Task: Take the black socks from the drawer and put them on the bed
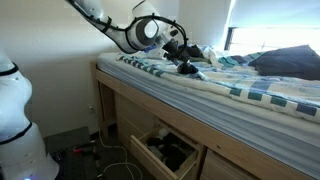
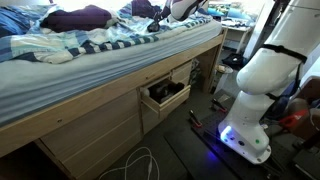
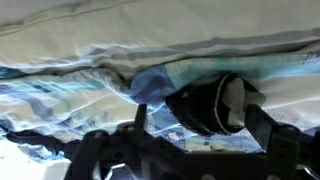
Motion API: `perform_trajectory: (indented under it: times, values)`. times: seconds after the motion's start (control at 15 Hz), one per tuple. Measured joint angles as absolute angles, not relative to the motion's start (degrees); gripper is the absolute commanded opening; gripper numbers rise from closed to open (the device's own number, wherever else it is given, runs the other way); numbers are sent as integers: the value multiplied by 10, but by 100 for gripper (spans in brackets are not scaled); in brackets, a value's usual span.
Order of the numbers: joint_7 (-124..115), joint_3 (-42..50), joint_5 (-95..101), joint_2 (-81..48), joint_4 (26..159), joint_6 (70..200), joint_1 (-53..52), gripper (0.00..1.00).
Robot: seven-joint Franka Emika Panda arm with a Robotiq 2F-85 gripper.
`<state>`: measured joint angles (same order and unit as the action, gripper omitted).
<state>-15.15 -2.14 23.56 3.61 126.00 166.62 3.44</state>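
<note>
The black socks (image 3: 205, 105) lie as a small dark bundle on the striped bedding of the bed (image 1: 250, 95), between my fingers. My gripper (image 3: 200, 113) hovers just over them with its jaws spread. Blue fabric shows in a gap between one finger and the bundle. In both exterior views the gripper (image 1: 183, 60) (image 2: 160, 18) is over the bed's end, with the socks (image 1: 188, 69) under it. The pale-wood drawer (image 1: 165, 150) (image 2: 165, 95) stands pulled open below the bed (image 2: 80, 60), with dark contents inside.
A dark navy garment heap (image 2: 75, 17) (image 1: 285, 62) lies further along the bed. My white robot base (image 2: 251, 141) stands on a dark platform by the drawer. Cables (image 2: 140, 160) trail on the floor in front of the bed frame.
</note>
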Motion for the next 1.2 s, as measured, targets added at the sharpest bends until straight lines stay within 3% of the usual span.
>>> perform_trajectory:
  times: [0.53, 1.2]
  values:
    - [-159, -31, 196, 148, 1332, 1506, 26, 100]
    - [-89, -27, 20, 190, 1421, 1377, -18, 100]
